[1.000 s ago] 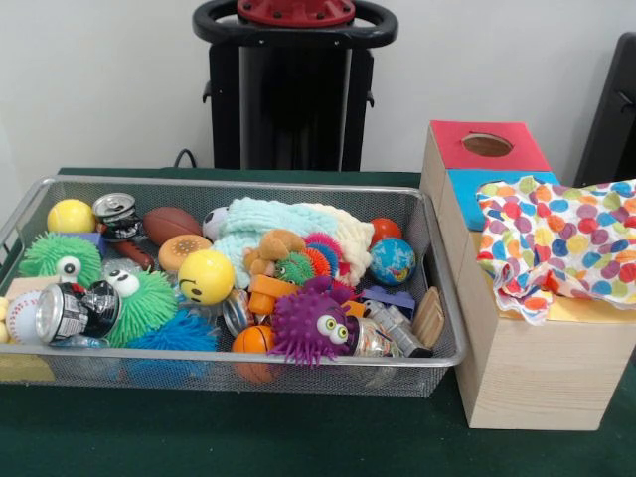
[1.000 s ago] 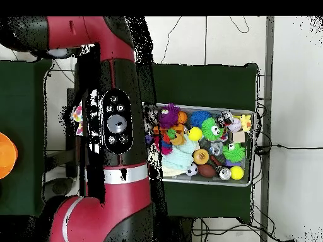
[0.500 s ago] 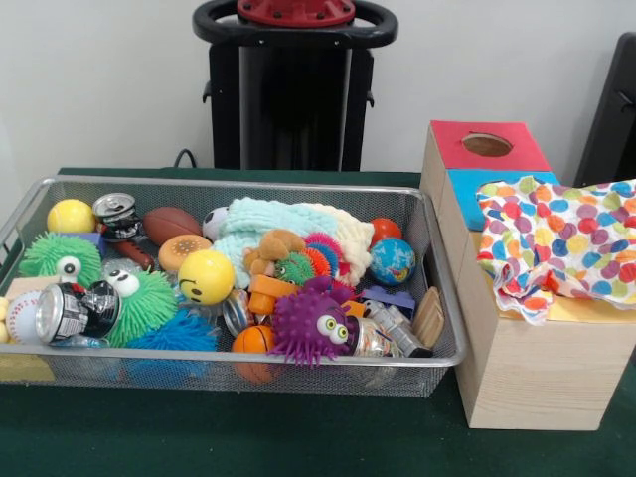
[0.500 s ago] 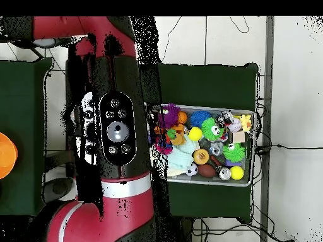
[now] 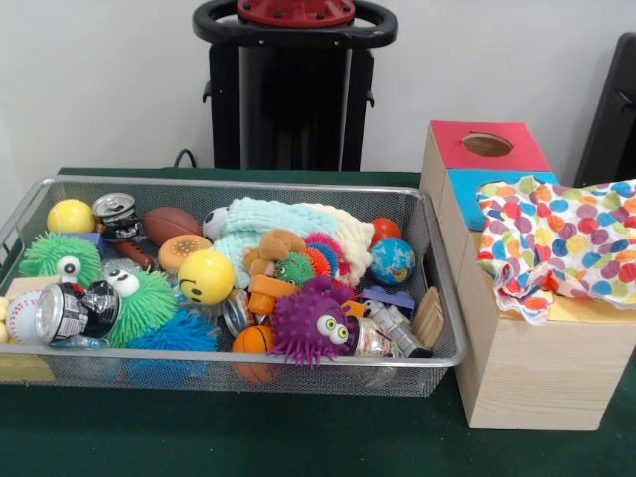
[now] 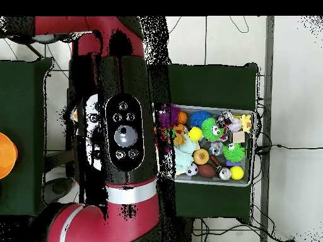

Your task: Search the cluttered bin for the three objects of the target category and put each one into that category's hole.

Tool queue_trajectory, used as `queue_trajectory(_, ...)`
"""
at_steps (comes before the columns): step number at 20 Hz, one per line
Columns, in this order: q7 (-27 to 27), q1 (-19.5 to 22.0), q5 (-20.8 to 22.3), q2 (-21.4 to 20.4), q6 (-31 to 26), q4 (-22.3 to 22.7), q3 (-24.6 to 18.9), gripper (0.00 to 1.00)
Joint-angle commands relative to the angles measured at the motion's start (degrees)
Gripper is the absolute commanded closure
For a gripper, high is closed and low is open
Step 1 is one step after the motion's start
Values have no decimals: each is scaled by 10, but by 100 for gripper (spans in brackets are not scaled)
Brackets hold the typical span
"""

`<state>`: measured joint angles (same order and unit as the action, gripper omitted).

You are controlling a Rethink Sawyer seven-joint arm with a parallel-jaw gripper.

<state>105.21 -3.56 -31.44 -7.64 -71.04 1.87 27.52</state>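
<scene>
A wire mesh bin [image 5: 238, 360] holds a heap of toys: a yellow smiley ball [image 5: 206, 276], a purple spiky ball with eyes [image 5: 310, 326], a globe ball [image 5: 393, 260], a brown football [image 5: 171, 224], green fuzzy creatures and crushed cans [image 5: 70, 311]. To its right stands a wooden box [image 5: 527, 378] with a round hole in its red top [image 5: 487, 145]. In the overhead view the red arm [image 6: 123, 135] lies across the box and the bin's left end [image 6: 214, 183]. No gripper shows in either view.
A spotted cloth [image 5: 561, 238] drapes over most of the box top and hides everything past the blue section [image 5: 467, 194]. A knitted pale green cloth [image 5: 268, 224] lies among the toys. Green table cover surrounds the bin.
In the overhead view the arm has risen and now covers the bin's left end. The toys in the bin have not moved.
</scene>
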Motion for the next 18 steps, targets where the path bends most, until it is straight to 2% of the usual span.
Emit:
queue_trajectory(1,-97,25,16,-4,-10,126,-90,100)
queue_trajectory(3,-104,26,21,-8,-23,135,-93,100)
queue_trajectory(7,-163,38,54,-16,-31,155,-91,100)
queue_trajectory(12,-215,53,75,-30,-18,184,-109,100)
queue_trajectory(18,-261,68,86,-28,-30,178,-124,100)
